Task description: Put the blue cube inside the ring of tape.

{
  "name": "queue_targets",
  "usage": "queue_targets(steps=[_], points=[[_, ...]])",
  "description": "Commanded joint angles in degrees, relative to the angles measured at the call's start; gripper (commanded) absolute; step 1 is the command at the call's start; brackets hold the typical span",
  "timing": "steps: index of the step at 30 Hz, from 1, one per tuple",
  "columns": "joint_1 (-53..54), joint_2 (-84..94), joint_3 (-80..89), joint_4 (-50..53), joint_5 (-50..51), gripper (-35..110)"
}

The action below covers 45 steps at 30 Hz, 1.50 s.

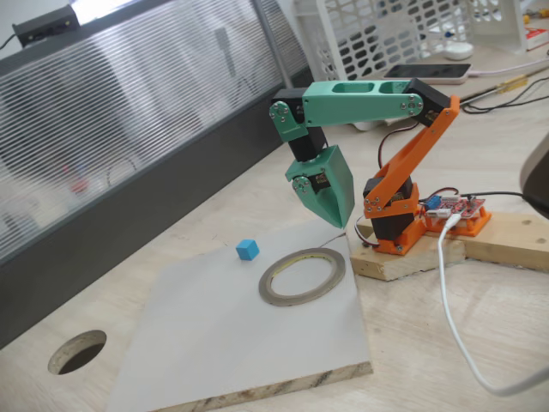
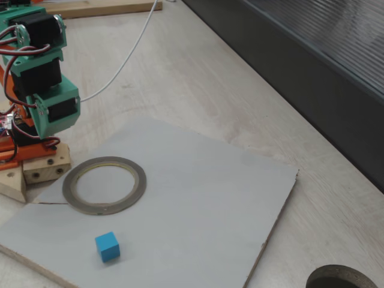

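Gripper [image 1: 336,215] hangs low over far edge of grey board [image 1: 214,335], tip pointing down, holding nothing; fingers look pressed together in fixed view, hard to be sure. Blue cube [image 1: 247,250] sits on board, just left of ring of tape [image 1: 302,275], outside it, not touching. From fingertips, cube lies down and left, ring almost directly below.

A pale grey board [image 1: 257,343] lies on the wooden table [image 1: 446,343]; a round hole [image 1: 77,352], possibly a cable port.
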Motion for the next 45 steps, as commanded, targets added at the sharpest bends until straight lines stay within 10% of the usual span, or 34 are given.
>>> queue_targets(steps=[1,45], points=[[0.4,4.7,0.6,0.7,0.4,0],[15.9,-28.5,-31.0,0.5,-0.2,0]])
